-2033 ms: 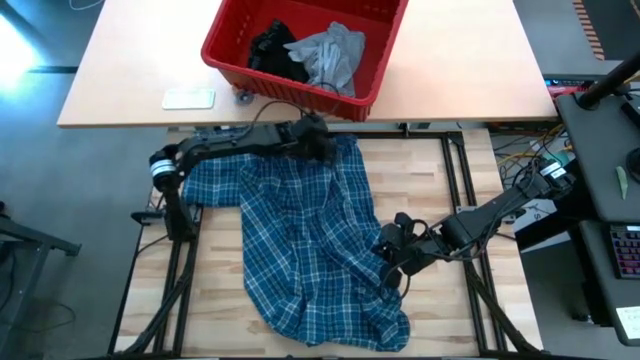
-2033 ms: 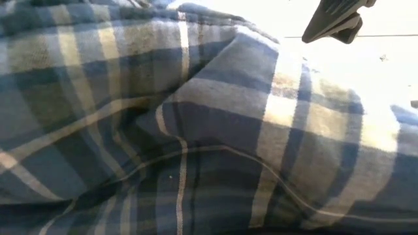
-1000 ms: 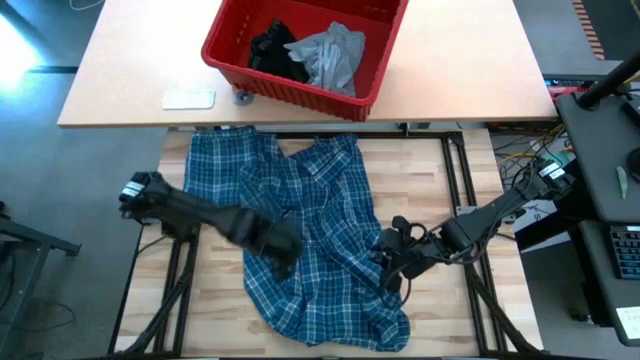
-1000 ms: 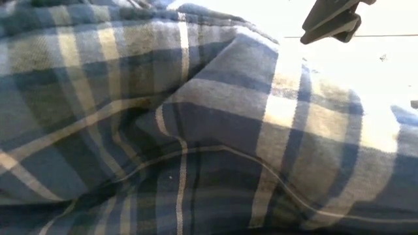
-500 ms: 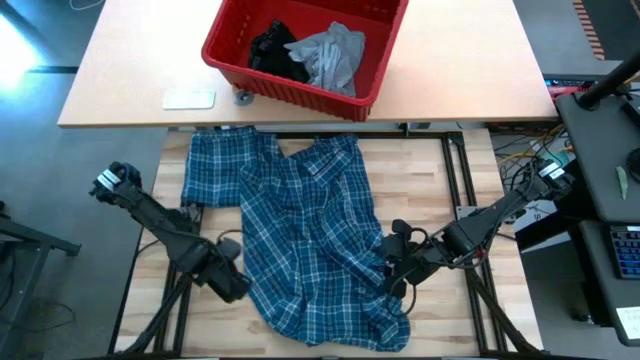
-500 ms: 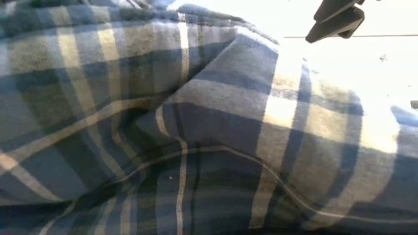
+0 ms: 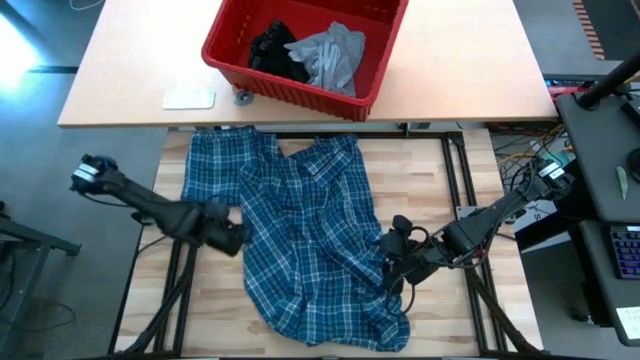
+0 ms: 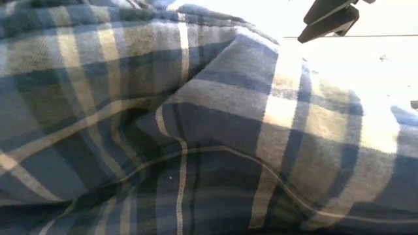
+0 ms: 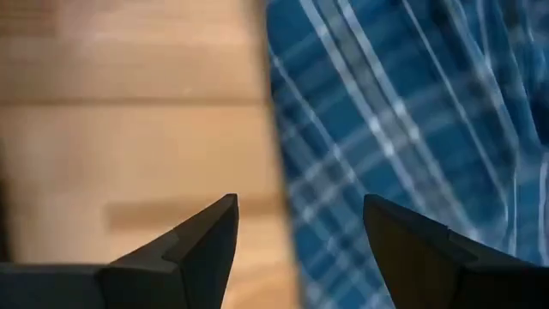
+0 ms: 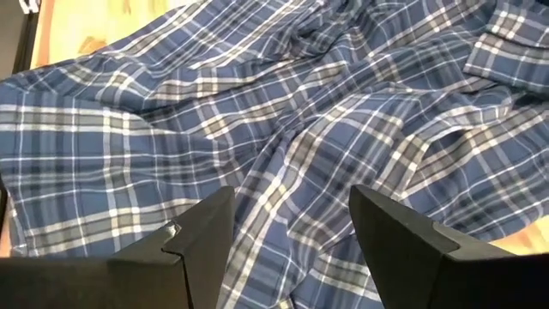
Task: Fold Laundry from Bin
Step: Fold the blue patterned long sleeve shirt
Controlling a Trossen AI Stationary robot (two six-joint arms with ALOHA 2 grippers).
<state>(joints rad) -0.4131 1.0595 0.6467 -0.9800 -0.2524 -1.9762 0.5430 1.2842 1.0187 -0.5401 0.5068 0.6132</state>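
The blue-and-white plaid shirt [image 7: 300, 240] lies rumpled on the wooden table [image 7: 440, 190], its collar toward the far edge; it fills the low view [image 8: 163, 130]. My left gripper [image 7: 228, 237] is open at the shirt's left edge, and in its wrist view the fingers [image 9: 300, 210] stand on either side of that edge [image 9: 283, 154]. My right gripper [image 7: 393, 258] is open over the shirt's right side [image 10: 292, 202]. The red bin [image 7: 300, 97] on the far table holds a grey T-shirt [image 7: 330, 55] and a black garment [image 7: 272, 50].
A white flat object [image 7: 188, 98] lies on the far table left of the bin. Bare wood shows left and right of the shirt. The table's dark frame rails [image 7: 455, 170] run along its sides. A desk with equipment [image 7: 610, 200] stands at the right.
My left gripper has swung from over the shirt's collar toward the table's left and near edges, then a little back toward the far edge, rolling as it went; it now sits at the shirt's left edge. The right gripper's fingers have parted in the low view. The shirt lies unchanged.
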